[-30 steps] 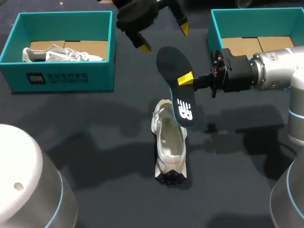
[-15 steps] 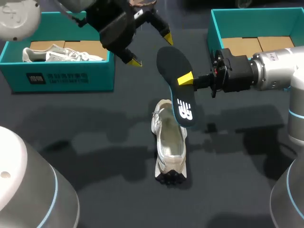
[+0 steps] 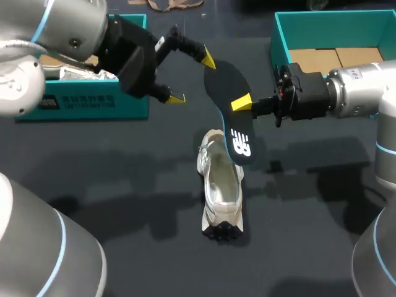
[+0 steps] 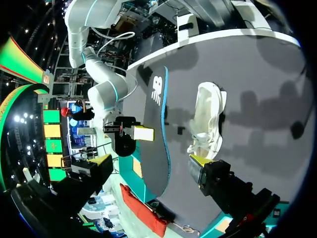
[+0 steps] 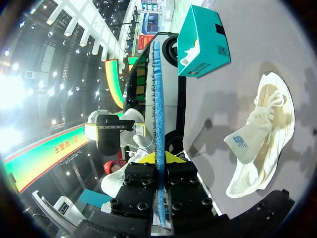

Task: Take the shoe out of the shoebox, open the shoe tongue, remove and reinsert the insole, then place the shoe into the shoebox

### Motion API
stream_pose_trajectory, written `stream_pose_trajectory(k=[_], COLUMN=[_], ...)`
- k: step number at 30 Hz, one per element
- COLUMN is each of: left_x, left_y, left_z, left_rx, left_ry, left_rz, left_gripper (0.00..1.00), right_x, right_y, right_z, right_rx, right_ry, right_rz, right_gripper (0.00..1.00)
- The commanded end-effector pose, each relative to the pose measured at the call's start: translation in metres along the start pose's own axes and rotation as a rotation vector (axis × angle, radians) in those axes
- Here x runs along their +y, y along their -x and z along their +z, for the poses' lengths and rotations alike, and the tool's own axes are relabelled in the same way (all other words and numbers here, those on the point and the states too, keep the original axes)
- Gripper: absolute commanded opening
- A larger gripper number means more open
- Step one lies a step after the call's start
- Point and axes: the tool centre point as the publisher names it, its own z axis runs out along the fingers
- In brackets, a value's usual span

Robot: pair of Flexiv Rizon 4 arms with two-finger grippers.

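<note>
Insole: the dark insole [image 3: 232, 127] hangs clear of the table [image 3: 124, 179] near its middle. Its long axis runs roughly 11 to 5 o'clock, and its lower end is over the shoe's far end; whether they touch cannot be told.
Right gripper: entering from 3 o'clock, the right gripper [image 3: 241, 103] is clamped on the insole at mid-length. From its own wrist, the insole [image 5: 156, 114] stands edge-on between the two pinching fingers.
Left gripper: reaching in from 10 o'clock, the left gripper [image 3: 192, 79] has its jaws spread wide and holds nothing. One yellow tip sits just beside the insole's far end.
Shoe: the pale shoe [image 3: 220, 189] lies on the table at 6 o'clock from the insole's middle, lengthwise 12 to 6, mouth up.
Shoeboxes: the left shoebox [image 3: 93, 102] is at 10 o'clock and the right shoebox [image 3: 334, 15] at 2 o'clock, both well apart from the shoe.
Relation that counts: the insole lies about 4 o'clock from the left jaws. It nearly shares the shoe's axis, so the right arm, already gripping, is the nearer.
Step in hand: removal looks complete; a handover to the left gripper appears to be next and likely calls for closing its jaws on the insole's far end.
</note>
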Motion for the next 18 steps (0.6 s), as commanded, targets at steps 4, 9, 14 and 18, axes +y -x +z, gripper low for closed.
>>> stream_pose_trajectory(k=[4, 9, 14, 18], left_x=[0.001, 0.001, -0.003, -0.002], left_y=[-0.022, -0.022, -0.024, -0.030], left_z=[0.009, 0.009, 0.019, 0.039], left_rx=[-0.561, -0.561, -0.564, -0.606], left_ry=[0.107, 0.107, 0.131, 0.128], left_rz=[0.032, 0.032, 0.065, 0.075], left_gripper=[1.00, 1.00, 1.00, 1.00], right_x=[0.000, 0.000, 0.000, 0.000], right_y=[0.001, 0.001, 0.001, 0.001], right_z=[0.001, 0.001, 0.001, 0.001], right_rx=[-0.001, -0.001, -0.001, -0.001], right_ry=[0.001, 0.001, 0.001, 0.001], right_rz=[0.000, 0.000, 0.000, 0.000], right_gripper=[0.00, 0.00, 0.00, 0.00])
